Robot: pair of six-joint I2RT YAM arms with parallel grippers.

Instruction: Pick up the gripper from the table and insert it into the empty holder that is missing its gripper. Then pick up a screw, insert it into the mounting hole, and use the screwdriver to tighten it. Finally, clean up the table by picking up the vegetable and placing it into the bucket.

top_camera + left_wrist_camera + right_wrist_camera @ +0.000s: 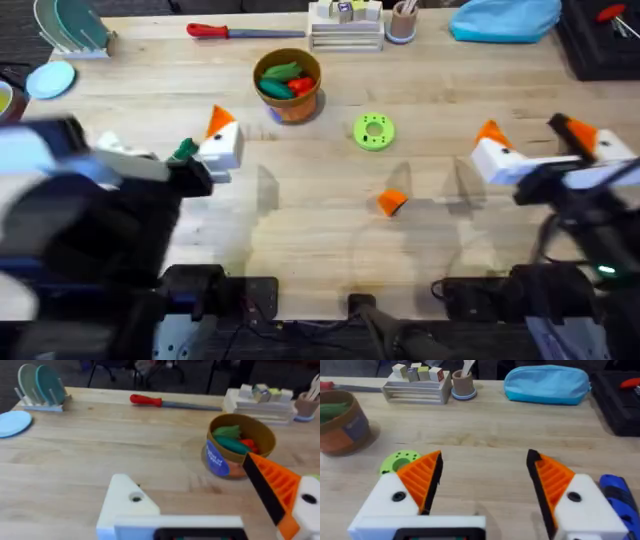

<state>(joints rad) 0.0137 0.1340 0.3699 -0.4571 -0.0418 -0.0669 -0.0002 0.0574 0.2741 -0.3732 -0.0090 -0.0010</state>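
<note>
The bucket (288, 88) is sitting far back; the holder (129, 505), the left gripper's (210, 510) bare finger, is standing apart from its tipped partner. The right gripper (482, 485) is hovering spread. The loose gripper (392, 202) is lying mid-table; pinching its flat sides squarely should ease insertion.

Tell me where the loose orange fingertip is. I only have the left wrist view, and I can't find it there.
Observer: The gripper lies on the table in the overhead view, nearer the arms' bases than the green ring disc.
Operator: Is anything holding it?
Observer: No. The right gripper is open with nothing between its orange tips, and it sits off to the right of the piece.
Operator: Any sign of the screwdriver?
Observer: The right wrist view shows a blue object beside that gripper's finger. I can't tell whether it's the screwdriver.
</note>
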